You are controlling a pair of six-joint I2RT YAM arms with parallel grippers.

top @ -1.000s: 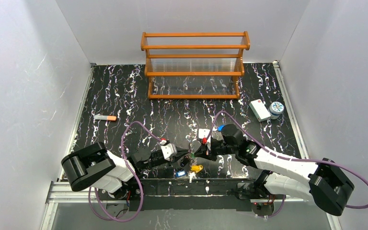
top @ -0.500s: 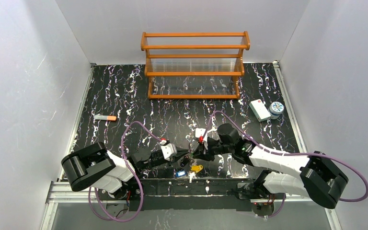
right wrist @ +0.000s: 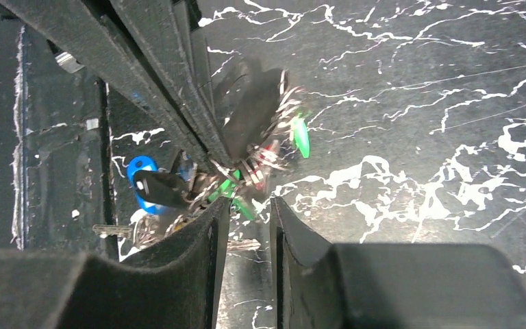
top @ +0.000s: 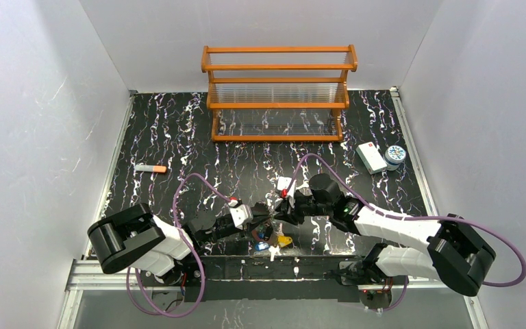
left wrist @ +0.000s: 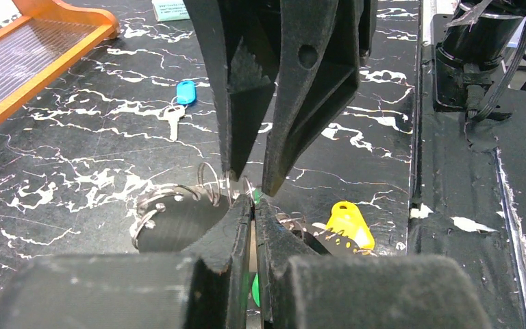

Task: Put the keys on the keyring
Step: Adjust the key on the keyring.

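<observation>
My left gripper (left wrist: 254,203) is shut on a green-tagged key (left wrist: 255,290), low over the table's near edge; it also shows in the top view (top: 266,223). Thin silver keyring loops (left wrist: 152,199) lie just left of its tips. My right gripper (top: 278,214) meets it tip to tip, and its fingers (left wrist: 241,130) hang from above with a narrow gap. In the right wrist view, the right gripper (right wrist: 246,205) stands at a blurred bunch of wire, green tags (right wrist: 302,137) and a blue tag (right wrist: 139,182). A yellow key (left wrist: 346,223) lies beside it. A separate blue key (left wrist: 185,92) lies farther out.
A wooden rack (top: 278,92) stands at the back. A white box (top: 370,157) and a round tin (top: 395,155) sit at the right. An orange-tipped grey stick (top: 151,168) lies at the left. The black rail (left wrist: 472,205) borders the near edge.
My right arm has moved slightly toward the back, keeping its fingertips near the left gripper's tips. The key bunch under them has shifted slightly. The left arm has hardly moved.
</observation>
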